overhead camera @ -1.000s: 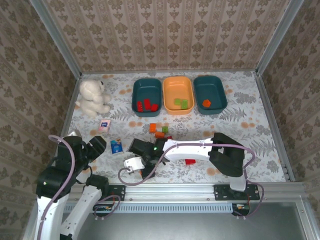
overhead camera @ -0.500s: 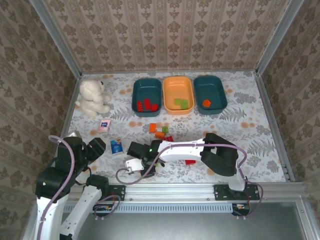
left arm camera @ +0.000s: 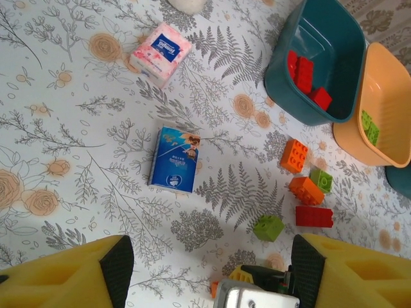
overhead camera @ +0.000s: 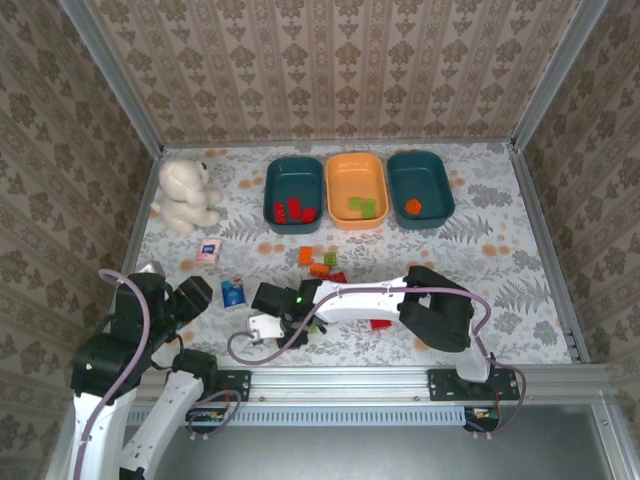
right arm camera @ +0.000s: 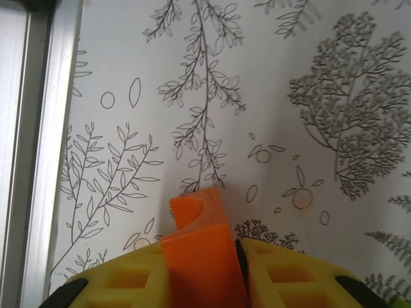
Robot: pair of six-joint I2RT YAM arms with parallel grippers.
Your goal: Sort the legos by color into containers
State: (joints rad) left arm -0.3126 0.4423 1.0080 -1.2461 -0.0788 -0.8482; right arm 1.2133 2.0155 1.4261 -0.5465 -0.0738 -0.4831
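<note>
Three tubs (overhead camera: 268, 190) (two teal, one orange); right fingers (right arm camera: 128, 276) pinch orange brick (right arm camera: 202, 256).

Beige damask-patterned wallpaper walls (overhead camera: 340, 70) enclose a white counter (overhead camera: 520, 260) printed with grey ferns and orange flowers, edged by a silver aluminium rail (overhead camera: 360, 385).

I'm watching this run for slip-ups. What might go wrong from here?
The right gripper pinches the orange brick with much of it sticking out, so it may slip in transit. It could also wrongly land in the orange tub, which holds green bricks.
</note>
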